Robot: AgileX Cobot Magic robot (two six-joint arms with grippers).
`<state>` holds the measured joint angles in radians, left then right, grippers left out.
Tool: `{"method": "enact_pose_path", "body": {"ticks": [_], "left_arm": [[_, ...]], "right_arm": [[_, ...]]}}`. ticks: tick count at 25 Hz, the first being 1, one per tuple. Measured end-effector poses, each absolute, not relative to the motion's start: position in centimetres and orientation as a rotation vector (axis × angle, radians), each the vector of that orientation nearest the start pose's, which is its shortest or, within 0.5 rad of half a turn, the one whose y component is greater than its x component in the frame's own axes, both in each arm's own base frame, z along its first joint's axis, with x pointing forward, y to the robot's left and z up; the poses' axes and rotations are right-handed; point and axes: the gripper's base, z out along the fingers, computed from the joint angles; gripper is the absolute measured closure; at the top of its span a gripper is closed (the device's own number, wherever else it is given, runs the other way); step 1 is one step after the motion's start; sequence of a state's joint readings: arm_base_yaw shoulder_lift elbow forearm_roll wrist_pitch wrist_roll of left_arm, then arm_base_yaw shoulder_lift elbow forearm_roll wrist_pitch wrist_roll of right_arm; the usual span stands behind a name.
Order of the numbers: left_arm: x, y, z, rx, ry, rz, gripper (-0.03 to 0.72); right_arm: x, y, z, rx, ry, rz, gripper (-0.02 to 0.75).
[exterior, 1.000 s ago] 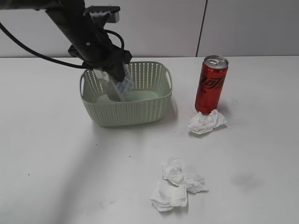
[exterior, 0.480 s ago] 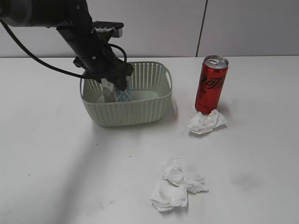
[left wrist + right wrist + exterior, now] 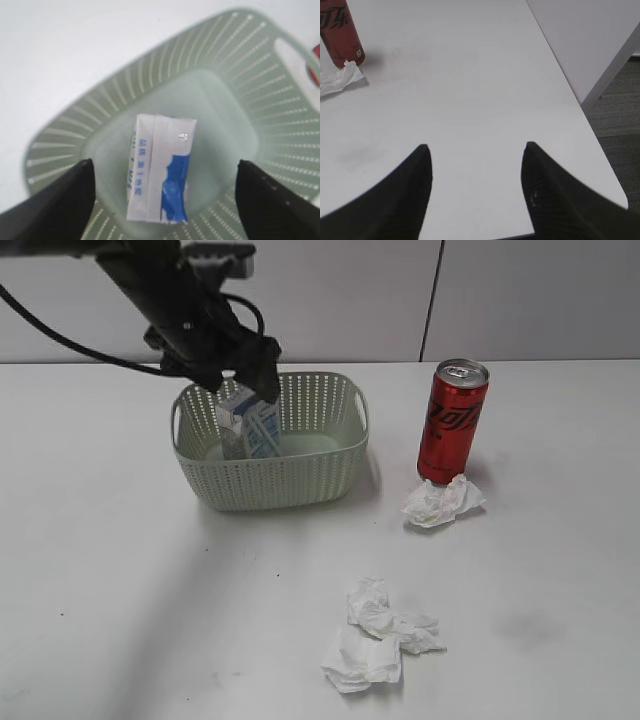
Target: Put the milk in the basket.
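Left wrist view is showing the left gripper (image 3: 162,175) hanging with jaws spread wide, gripping nothing; directly beneath it the small white-and-blue rectangular milk carton (image 3: 159,167) is sitting inside the pale green perforated plastic basket (image 3: 250,80).

We find the basket (image 3: 270,455) toward the rear left of the desk (image 3: 120,580), and the milk (image 3: 250,427) stands inside it, near its left half. In the left wrist view the milk (image 3: 160,175) sits on the basket floor, apart from the walls (image 3: 260,100). The left tool (image 3: 245,375) hangs directly above the milk, clear of it, jaws apart. To the right of the basket stands the can (image 3: 452,420), with a crumpled tissue (image 3: 442,502) touching its base in front. A second crumpled tissue (image 3: 378,637) lies nearer the front edge, between basket and can. The right tool (image 3: 475,165) hovers over the desk's far right portion, well apart from the can (image 3: 340,30).
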<state>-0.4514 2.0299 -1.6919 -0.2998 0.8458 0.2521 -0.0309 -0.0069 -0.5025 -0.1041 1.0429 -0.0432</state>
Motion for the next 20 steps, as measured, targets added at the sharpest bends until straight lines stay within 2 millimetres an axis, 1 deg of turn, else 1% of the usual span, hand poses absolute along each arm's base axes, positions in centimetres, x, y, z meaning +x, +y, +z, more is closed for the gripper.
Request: {"method": "enact_pose_path", "body": {"ticks": [2,3,5,6,7,9,12,14,16,18,20], "left_arm": [[38.6,-20.7,27.6,0.751,2.489,-0.395,0.028],[38.1,-20.3,29.1,0.762,2.457,-0.371,0.028],[36.8,-18.9,32.3,0.769,2.408,-0.328,0.028],[36.1,-18.1,33.6,0.769,2.402,-0.305,0.028],[35.6,-17.2,34.5,0.764,2.412,-0.281,0.028],[34.8,-14.8,36.0,0.726,2.456,-0.232,0.028],[34.3,-11.0,36.6,0.635,2.576,-0.157,0.031],[34.5,-8.8,36.7,0.539,2.617,-0.129,0.036],[34.1,-6.6,36.6,0.450,2.644,-0.110,0.043],[33.1,-5.0,36.2,0.394,2.678,-0.098,0.050],[31.3,-3.8,35.8,0.351,2.706,-0.091,0.055]], "right_arm": [[-0.6,-0.8,28.0,-0.008,2.017,-0.171,0.289],[-0.6,-0.8,28.0,-0.008,2.017,-0.171,0.289],[-0.6,-0.8,28.0,-0.008,2.017,-0.171,0.289],[-0.6,-0.8,28.0,-0.008,2.017,-0.171,0.289],[-0.6,-0.8,28.0,-0.008,2.017,-0.171,0.289],[-0.6,-0.8,28.0,-0.008,2.017,-0.171,0.289],[-0.6,-0.8,28.0,-0.008,2.017,-0.171,0.289],[-0.6,-0.8,28.0,-0.008,2.017,-0.171,0.289],[-0.6,-0.8,28.0,-0.008,2.017,-0.171,0.289],[-0.6,-0.8,28.0,-0.008,2.017,-0.171,0.289],[-0.6,-0.8,28.0,-0.008,2.017,-0.171,0.289]]}}
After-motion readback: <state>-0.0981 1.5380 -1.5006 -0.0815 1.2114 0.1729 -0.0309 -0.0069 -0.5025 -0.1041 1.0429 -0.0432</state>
